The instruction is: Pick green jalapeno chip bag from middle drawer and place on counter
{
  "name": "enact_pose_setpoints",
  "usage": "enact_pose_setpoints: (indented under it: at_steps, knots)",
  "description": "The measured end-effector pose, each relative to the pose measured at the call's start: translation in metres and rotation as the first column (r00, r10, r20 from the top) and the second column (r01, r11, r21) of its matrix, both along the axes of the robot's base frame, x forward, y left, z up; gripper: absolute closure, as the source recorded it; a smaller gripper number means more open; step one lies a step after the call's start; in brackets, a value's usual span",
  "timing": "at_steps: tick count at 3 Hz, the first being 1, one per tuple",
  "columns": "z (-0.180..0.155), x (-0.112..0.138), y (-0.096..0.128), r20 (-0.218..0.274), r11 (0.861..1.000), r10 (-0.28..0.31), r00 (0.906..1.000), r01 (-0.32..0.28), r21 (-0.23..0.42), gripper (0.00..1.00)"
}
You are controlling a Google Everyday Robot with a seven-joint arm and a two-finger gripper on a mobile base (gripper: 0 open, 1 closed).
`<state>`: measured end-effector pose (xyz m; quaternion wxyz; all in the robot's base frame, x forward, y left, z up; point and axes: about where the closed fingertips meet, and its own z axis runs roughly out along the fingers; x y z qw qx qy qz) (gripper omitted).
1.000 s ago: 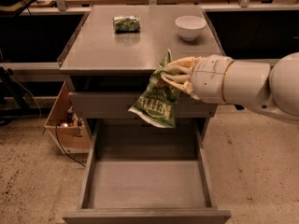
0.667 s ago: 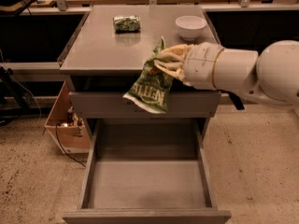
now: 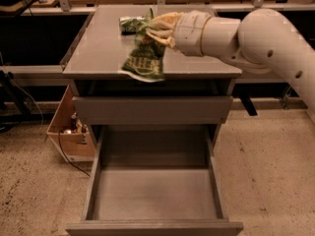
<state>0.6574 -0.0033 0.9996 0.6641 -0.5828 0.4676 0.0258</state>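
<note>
the gripper (image 3: 158, 29), over the counter (image 3: 98, 53), covers the top of the green jalapeno chip bag (image 3: 145, 60) it pinches; beyond the jaws a green packet (image 3: 129, 23) is half hidden

The chip bag (image 3: 144, 63) (in the hand (image 3: 156, 31) over the counter (image 3: 96, 48)) bears unreadable lettering.

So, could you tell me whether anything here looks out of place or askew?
Nothing damaged or spilled; the middle drawer stands open and empty, and the green jalapeno chip bag hangs crumpled from the gripper over the counter.
</note>
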Motion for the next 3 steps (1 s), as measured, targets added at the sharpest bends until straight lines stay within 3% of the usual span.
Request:
enact_pose_setpoints:
  at_steps: [1,3]
  knots:
    - [0.019,0.035,0.032,0.039,0.998,0.052,0.9979,-0.053,0.043,1.00]
    - [0.024,0.102,0.095,0.068,0.990,0.081,0.9944,-0.088,0.110,1.00]
